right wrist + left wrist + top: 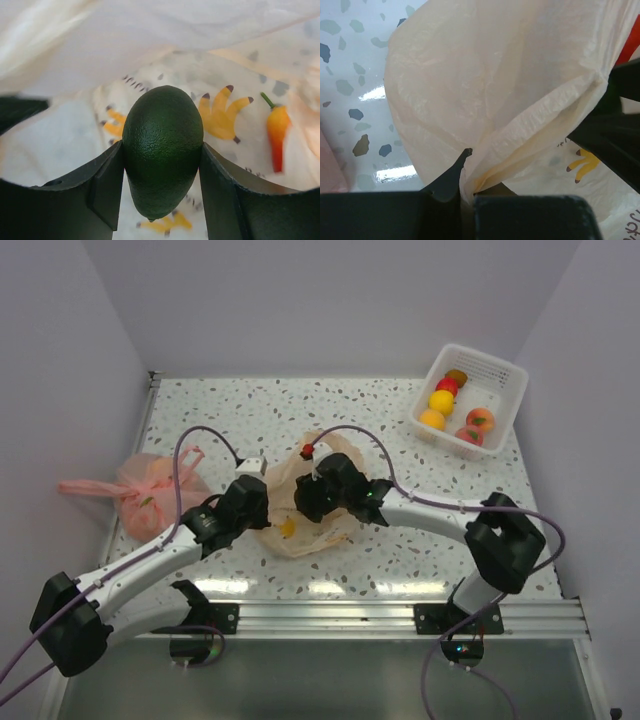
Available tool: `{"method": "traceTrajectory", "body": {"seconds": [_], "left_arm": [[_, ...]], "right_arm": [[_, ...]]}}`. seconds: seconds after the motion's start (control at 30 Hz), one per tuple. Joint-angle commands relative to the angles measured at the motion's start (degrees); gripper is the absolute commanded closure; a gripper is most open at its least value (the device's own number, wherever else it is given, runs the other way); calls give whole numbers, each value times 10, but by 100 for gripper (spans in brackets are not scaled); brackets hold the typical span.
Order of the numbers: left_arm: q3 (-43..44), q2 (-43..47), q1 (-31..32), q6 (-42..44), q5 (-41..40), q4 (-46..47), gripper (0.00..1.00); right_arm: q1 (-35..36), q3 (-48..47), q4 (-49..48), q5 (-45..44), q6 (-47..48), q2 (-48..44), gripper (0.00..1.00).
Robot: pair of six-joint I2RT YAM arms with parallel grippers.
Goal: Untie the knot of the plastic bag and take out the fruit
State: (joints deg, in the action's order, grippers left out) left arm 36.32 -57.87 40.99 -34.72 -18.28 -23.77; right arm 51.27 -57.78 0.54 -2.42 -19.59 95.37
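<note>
Mid-tabletop [400,430], between the arms: plastic bag [470,75]. Left claw [469,187] pinched together on its film. Right claw [161,150] inside the bag, clamped on a dark green fruit [162,120]. Left edge: knotted pink bag [150,490]. Far right corner: white basket [505,375] holding yellow, red and peach fruits [441,401].

I see the plastic bag [318,539] mid-table; the other bag [150,490] lies left of it, the basket [490,357] behind-right, the fruit [162,150] inside it.

No legible text; print [628,223] on plastic bag [495,75] unreadable.
</note>
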Motion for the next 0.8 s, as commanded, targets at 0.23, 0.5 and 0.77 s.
{"method": "traceTrajectory", "body": {"seconds": [0.23,0.5,0.77], "left_arm": [[89,-55,-4,104,-41,11,100],[91,-45,-9,189,-41,35,100],[53,-8,-9,229,-18,77,100]], "right_arm": [[-5,-101,227,81,142,-200,97],[-160,-159,257,-52,135,-249,98],[-388,-189,227,-185,46,-169,95]]}}
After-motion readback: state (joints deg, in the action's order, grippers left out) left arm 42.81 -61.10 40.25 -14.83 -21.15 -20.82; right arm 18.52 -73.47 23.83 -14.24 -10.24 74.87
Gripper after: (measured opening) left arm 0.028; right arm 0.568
